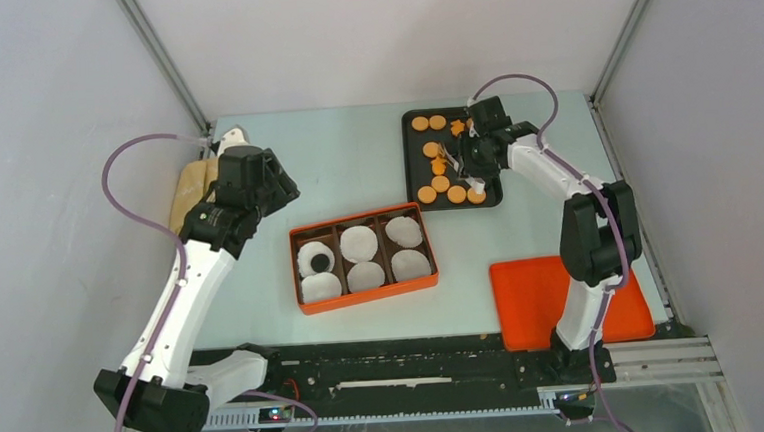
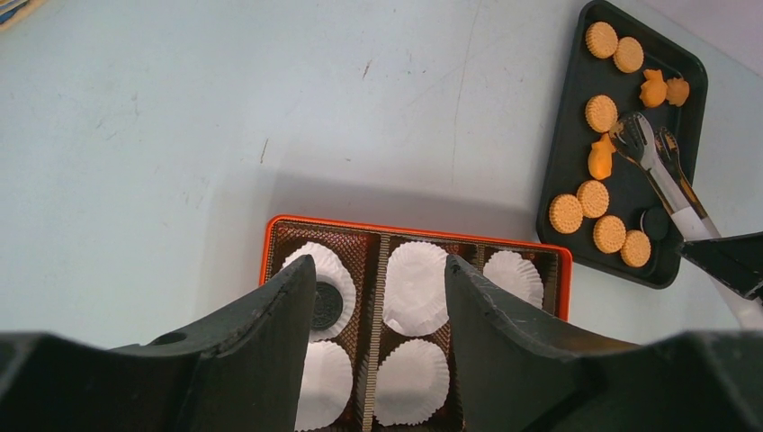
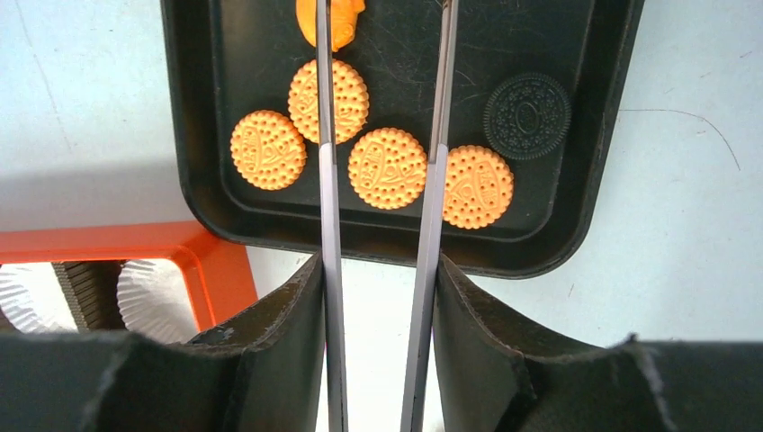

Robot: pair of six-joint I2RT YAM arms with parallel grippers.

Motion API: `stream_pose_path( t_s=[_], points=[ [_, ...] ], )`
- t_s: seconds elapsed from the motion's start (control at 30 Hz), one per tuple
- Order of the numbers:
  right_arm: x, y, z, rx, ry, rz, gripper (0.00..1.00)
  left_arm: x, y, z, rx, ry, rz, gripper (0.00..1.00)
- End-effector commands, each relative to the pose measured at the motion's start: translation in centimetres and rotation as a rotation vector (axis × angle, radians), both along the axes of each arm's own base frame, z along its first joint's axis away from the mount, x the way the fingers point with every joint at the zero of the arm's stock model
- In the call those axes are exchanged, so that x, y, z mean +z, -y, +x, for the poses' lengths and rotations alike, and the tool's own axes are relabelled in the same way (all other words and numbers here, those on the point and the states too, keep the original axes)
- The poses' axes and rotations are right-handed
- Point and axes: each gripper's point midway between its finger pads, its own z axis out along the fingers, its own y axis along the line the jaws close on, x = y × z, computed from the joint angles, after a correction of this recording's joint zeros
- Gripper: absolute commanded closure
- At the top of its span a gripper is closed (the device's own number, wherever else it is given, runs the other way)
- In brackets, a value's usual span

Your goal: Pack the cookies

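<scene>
- Right wrist: my right claw (image 3: 378,270) is clamped on a pair of metal tongs (image 3: 327,180). Their two arms run out apart over the black tray (image 3: 234,54). Orange cookies (image 3: 387,168) lie in the tray's near row, one showing between the tong arms, and a dark round cookie (image 3: 526,115) sits off to the right. A corner of the orange box (image 3: 211,256) shows at the left, on the table (image 3: 684,225).
- Left wrist: my left claw (image 2: 378,265) hangs above the box, fingers spread, nothing between them. White paper liners (image 2: 416,286) fill the compartments. A lone black cookie (image 2: 326,306) sits in a left-column liner.
- Top external: the box is mid-table and the tray sits further back to its right with most cookies in it. A flat orange lid (image 1: 533,292) lies by the right arm's base.
</scene>
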Motion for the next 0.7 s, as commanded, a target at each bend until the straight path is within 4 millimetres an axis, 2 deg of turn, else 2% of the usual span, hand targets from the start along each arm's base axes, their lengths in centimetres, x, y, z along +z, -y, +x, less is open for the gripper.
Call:
stream_pose_path(
  t_s=[0.0, 0.23, 0.3, 0.37, 0.5, 0.67],
  points=[
    [5.0, -1.3, 1.3, 0.026, 0.133, 0.063, 0.50, 1.7, -0.7, -0.4, 0.003, 0.046, 0.018, 0.40],
    [5.6, -3.3, 1.2, 0.075, 0.142, 0.043, 0.50, 1.9, -0.9, -0.6, 0.008, 0.050, 0.023, 0.40],
    [5.2, -3.1, 1.3, 0.065, 0.117, 0.019, 0.50, 1.8, -0.9, -0.6, 0.007, 0.049, 0.023, 0.40],
    [4.7, -2.1, 1.7, 0.031, 0.110, -0.032, 0.50, 1.8, -0.9, -0.7, 0.007, 0.048, 0.024, 0.40],
    [4.4, -0.9, 1.2, 0.004, 0.106, -0.064, 0.50, 1.7, -0.9, -0.7, 0.005, 0.043, 0.024, 0.39],
    [4.9, -2.4, 0.7, 0.065, 0.130, -0.034, 0.50, 1.6, -0.8, -0.7, 0.002, 0.039, 0.020, 0.39]
  ],
)
